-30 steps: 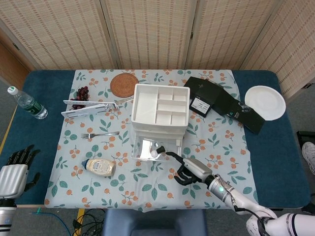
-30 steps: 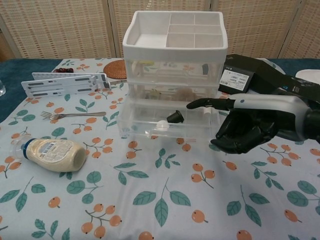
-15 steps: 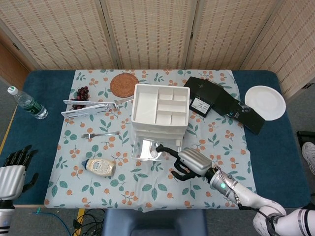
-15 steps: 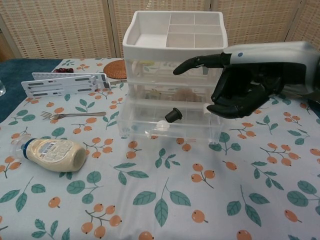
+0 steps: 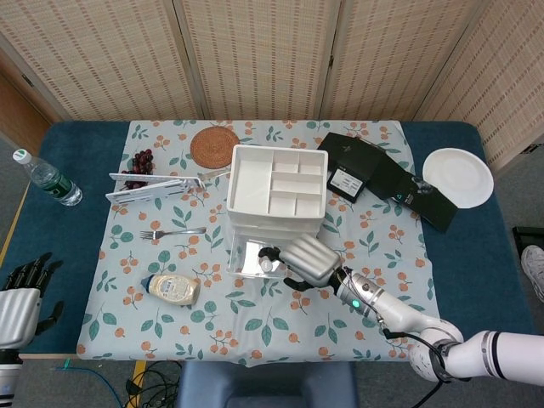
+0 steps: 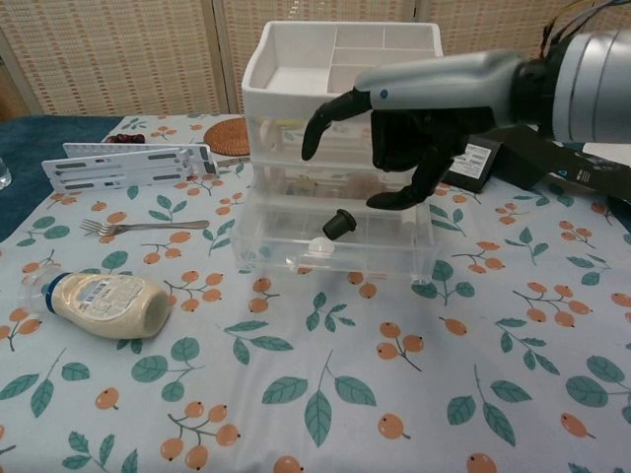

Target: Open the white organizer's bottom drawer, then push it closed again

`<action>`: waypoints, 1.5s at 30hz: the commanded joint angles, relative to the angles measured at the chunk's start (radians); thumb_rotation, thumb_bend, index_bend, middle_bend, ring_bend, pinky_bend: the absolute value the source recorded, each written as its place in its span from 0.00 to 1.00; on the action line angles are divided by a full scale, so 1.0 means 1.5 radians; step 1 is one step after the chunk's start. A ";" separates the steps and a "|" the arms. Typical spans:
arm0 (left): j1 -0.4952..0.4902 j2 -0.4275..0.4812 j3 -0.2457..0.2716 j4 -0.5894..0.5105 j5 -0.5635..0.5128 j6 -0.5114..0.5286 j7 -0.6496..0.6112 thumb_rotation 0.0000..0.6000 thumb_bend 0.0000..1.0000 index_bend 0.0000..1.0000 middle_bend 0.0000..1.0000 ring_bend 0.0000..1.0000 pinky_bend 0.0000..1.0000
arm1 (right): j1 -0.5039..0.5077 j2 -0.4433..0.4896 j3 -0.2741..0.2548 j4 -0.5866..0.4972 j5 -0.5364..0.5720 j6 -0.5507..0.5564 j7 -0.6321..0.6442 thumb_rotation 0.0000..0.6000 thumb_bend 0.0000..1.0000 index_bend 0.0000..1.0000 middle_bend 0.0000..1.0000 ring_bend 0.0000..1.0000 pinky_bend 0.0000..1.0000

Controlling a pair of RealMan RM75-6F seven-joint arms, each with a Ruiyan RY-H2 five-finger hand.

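The white organizer (image 5: 276, 189) (image 6: 340, 69) stands mid-table with its clear bottom drawer (image 5: 255, 257) (image 6: 330, 258) pulled out toward me. A small black cup lies in the drawer. My right hand (image 5: 309, 259) (image 6: 406, 133) hovers over the open drawer, in front of the upper drawers. Its fingers are bent downward and apart and hold nothing; its fingertips (image 6: 390, 200) hang just above the drawer's right side. My left hand (image 5: 20, 296) rests off the table's front left corner with its fingers spread, holding nothing.
A mayonnaise bottle (image 5: 172, 289) (image 6: 99, 302) lies front left of the drawer, with a fork (image 5: 172, 231) and a white rack (image 5: 157, 186) behind it. A black box (image 5: 384, 180), a white plate (image 5: 459, 176), a woven coaster (image 5: 214, 146), grapes (image 5: 139, 161) and a water bottle (image 5: 48, 179) lie around.
My right hand has risen from the table right of the drawer and swung left, up over the open drawer. The drawer has stayed pulled out. The left hand has barely moved.
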 commanded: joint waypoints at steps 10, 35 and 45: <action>0.005 -0.003 0.001 0.008 0.003 0.003 -0.011 1.00 0.34 0.17 0.11 0.13 0.14 | 0.087 -0.093 -0.023 0.092 0.044 0.026 -0.218 1.00 0.18 0.29 1.00 1.00 1.00; 0.014 -0.003 0.001 0.014 0.002 0.008 -0.019 1.00 0.34 0.17 0.11 0.13 0.14 | 0.121 -0.169 -0.082 0.201 0.047 0.046 -0.320 1.00 0.25 0.37 1.00 1.00 1.00; 0.016 -0.006 0.000 0.019 0.002 0.010 -0.025 1.00 0.34 0.17 0.11 0.13 0.14 | 0.123 -0.185 -0.091 0.227 0.036 0.054 -0.342 1.00 0.25 0.38 1.00 1.00 1.00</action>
